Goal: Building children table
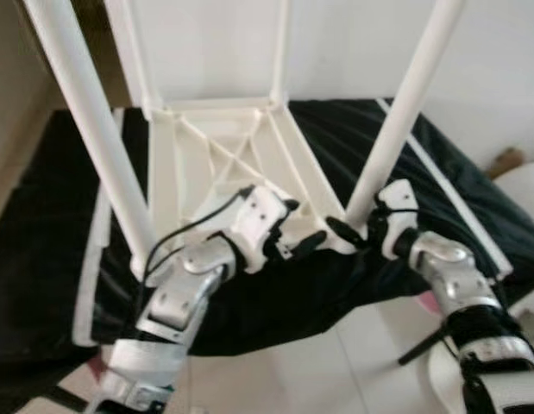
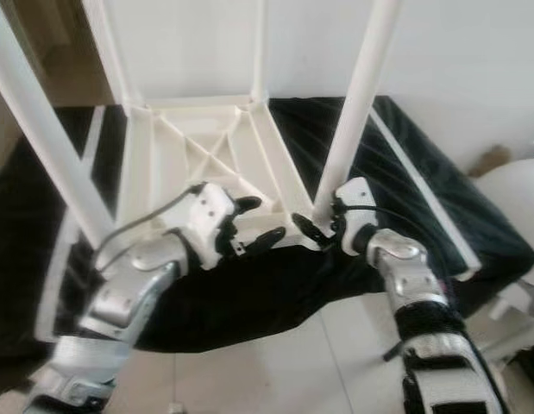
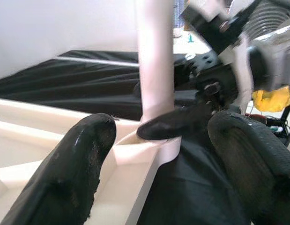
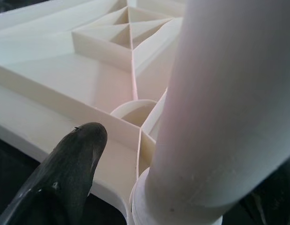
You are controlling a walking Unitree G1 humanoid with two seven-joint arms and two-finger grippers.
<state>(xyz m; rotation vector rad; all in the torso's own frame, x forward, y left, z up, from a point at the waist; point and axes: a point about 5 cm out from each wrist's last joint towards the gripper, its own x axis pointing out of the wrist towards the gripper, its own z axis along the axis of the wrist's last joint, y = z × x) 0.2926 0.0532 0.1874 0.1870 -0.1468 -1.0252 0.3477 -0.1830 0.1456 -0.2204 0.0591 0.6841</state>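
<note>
With the upturned tabletop (image 1: 223,151) laid on the black sheet (image 1: 396,285) and legs fitted, the build is judged nearly done: the near-right leg (image 1: 396,121) has the right hand (image 1: 360,235) open around it at the tabletop, the left hand (image 1: 297,246) held open beside it.

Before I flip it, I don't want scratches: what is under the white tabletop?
The tabletop lies upside down, legs up, on a black cloth that hangs over the near edge. What the cloth covers cannot be seen. The right gripper is at the near right leg.
</note>
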